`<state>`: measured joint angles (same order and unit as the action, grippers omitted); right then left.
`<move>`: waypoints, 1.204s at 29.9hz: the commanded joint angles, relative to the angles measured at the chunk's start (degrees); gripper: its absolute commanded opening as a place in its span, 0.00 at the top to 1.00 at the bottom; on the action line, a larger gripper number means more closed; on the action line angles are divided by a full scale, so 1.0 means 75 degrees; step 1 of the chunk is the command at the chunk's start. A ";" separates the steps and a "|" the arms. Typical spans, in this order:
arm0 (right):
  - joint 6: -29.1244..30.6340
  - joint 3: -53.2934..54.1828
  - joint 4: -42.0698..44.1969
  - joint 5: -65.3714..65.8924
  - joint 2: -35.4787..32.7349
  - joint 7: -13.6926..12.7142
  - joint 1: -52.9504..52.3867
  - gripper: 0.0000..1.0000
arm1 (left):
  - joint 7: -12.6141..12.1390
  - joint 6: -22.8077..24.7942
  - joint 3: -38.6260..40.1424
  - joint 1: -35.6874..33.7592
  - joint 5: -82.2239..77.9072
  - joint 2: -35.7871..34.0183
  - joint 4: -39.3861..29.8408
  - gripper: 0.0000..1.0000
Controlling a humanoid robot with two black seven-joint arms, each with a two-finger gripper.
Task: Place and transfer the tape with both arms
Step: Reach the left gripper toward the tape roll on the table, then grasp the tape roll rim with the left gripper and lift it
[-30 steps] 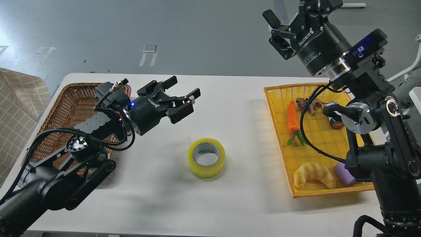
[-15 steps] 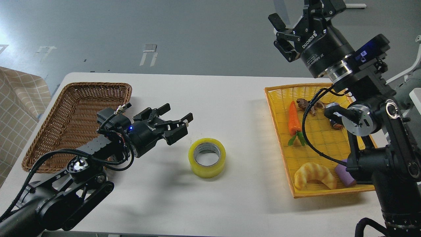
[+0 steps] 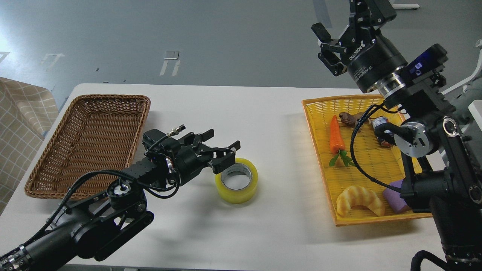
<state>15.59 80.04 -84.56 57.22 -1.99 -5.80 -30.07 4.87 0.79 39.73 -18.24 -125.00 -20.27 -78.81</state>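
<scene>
At table centre the tape lies flat, core up, ready for pinching. Left gripper hovers at its ten o'clock, fingers spread, empty. Right gripper waits high, parted, holding nothing.

Readable text appears only on the right tool. White lettering "ROBOTIQ" runs along its black housing, seen at an angle and partly foreshortened. On the cylindrical body just below the housing sits a line of small white print beginning "2F", the remainder too small to make out. The left tool carries a faint mark on its body, illegible. No legible text on the tape, either basket, or the table.
</scene>
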 commanded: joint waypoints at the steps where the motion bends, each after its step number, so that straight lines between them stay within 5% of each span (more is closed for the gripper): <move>1: -0.0074 0.0015 0.0002 0.0000 0.0007 0.0000 0.0001 0.00 | 0.0007 0.0000 -0.0070 0.0006 -0.0001 -0.0005 0.0101 0.02; 36: -0.0203 0.0050 -0.0010 0.0000 -0.0016 0.0000 0.0189 0.00 | 0.0031 -0.0035 -0.0621 -0.0053 -0.0001 0.0089 0.0781 0.02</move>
<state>14.12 80.24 -84.64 57.22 -2.06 -5.80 -28.95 5.03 0.53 35.06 -18.62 -125.00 -19.57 -73.13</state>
